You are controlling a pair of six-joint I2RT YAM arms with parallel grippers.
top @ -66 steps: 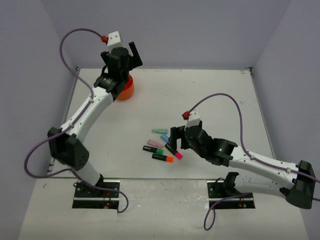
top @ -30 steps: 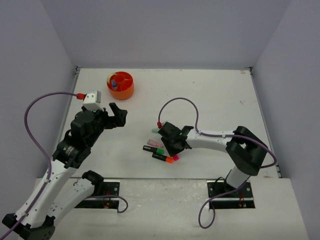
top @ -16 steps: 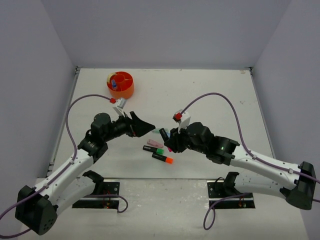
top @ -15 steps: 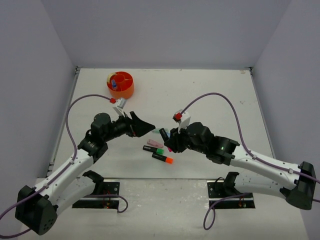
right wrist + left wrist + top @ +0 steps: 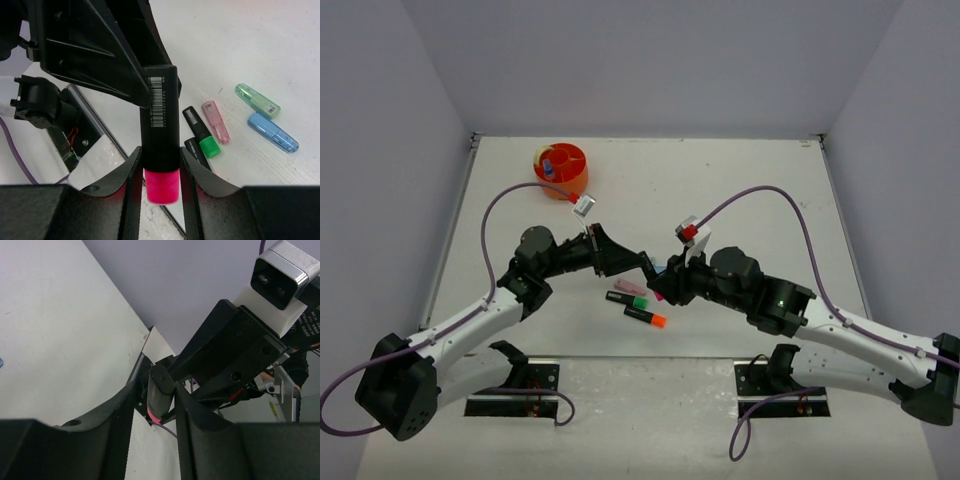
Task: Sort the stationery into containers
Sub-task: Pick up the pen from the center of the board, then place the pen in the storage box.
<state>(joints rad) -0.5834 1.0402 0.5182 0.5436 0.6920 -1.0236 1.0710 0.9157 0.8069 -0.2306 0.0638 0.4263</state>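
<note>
Our right end effector clamps the pink highlighter above the counter, inside the left end effector, whose grip we cannot tell. The organiser holds a few items; two highlighters and three pastel pieces wait on the counter

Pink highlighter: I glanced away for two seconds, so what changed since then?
The right gripper picked the pink highlighter off the table and raised it. The left gripper swung from the orange organiser over to it, jaws now flanking it. The green highlighter and orange highlighter stayed put.
</note>
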